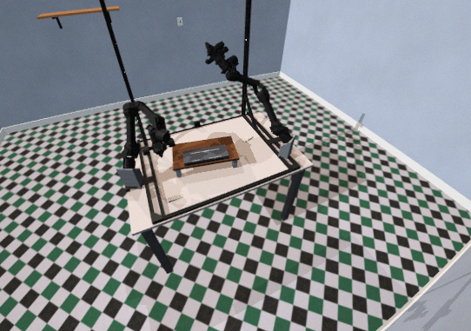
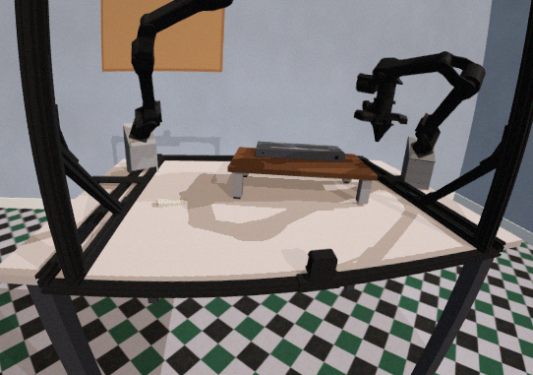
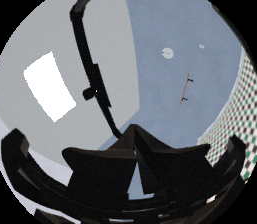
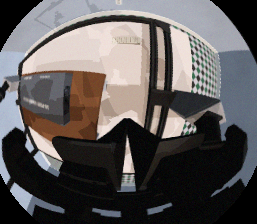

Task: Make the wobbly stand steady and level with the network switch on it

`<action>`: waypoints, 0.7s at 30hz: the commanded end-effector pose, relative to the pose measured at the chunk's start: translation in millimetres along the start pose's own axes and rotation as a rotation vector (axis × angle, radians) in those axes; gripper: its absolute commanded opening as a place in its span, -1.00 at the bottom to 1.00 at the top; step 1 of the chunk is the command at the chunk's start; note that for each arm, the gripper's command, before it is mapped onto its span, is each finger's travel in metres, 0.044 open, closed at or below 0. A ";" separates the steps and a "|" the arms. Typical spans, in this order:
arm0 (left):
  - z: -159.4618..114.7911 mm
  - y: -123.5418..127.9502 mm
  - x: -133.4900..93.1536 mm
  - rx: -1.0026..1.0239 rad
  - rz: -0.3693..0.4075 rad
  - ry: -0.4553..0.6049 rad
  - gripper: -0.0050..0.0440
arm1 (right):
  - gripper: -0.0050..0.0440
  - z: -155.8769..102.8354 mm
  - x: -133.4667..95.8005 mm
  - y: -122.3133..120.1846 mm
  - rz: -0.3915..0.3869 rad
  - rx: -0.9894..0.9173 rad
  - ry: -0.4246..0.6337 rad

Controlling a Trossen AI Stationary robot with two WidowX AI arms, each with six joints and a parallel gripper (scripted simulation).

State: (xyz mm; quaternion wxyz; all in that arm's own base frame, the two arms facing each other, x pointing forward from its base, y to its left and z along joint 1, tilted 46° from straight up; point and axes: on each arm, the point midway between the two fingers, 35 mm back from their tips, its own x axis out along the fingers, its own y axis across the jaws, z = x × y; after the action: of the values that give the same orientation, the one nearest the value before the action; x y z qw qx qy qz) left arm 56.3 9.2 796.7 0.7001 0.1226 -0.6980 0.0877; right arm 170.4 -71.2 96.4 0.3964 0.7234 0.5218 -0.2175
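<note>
The brown stand (image 1: 177,159) (image 2: 300,169) (image 4: 88,97) is upright on grey legs. Its top looks slightly lower toward the right in the exterior view; whether every foot touches is unclear. The dark grey network switch (image 1: 205,155) (image 2: 300,151) (image 4: 45,100) lies on top. One ribbed pale wedge (image 1: 175,198) (image 4: 126,40) lies near the table's front left in the top view. Another wedge (image 1: 248,139) (image 2: 169,203) lies beyond the stand's other end. My left gripper (image 1: 207,44) (image 3: 133,127) is shut and empty, raised high. My right gripper (image 2: 378,139) (image 4: 126,121) is shut and empty, above the stand's end.
Black frame rails (image 1: 226,195) (image 2: 221,288) run along the table (image 1: 217,188) (image 2: 236,258), with tall posts (image 1: 248,28) (image 2: 34,95) rising from them. A small black block (image 2: 322,264) sits on one rail. The two arm bases (image 2: 141,154) (image 2: 418,164) stand on opposite sides.
</note>
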 end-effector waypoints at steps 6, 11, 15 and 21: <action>39.3 -1.4 7.1 -0.501 0.084 -0.144 -0.80 | -0.80 0.0 0.0 0.0 0.000 0.000 0.000; 39.3 -1.4 7.1 -0.501 0.084 -0.144 -0.80 | -0.80 0.0 0.0 0.0 0.000 0.000 0.000; 39.0 -0.5 5.9 -0.467 0.061 -0.137 -0.80 | -0.80 0.0 0.0 0.0 0.000 0.000 0.000; 39.3 -1.2 6.8 -0.492 0.078 -0.143 -0.80 | -0.80 0.0 0.0 0.0 0.000 0.000 0.000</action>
State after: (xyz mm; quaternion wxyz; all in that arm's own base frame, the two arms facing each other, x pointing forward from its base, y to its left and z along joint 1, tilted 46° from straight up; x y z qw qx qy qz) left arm 19.6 -3.8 802.6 0.6565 -0.0659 -0.7483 -0.0683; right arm 170.4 -71.2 96.4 0.3964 0.7234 0.5218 -0.2175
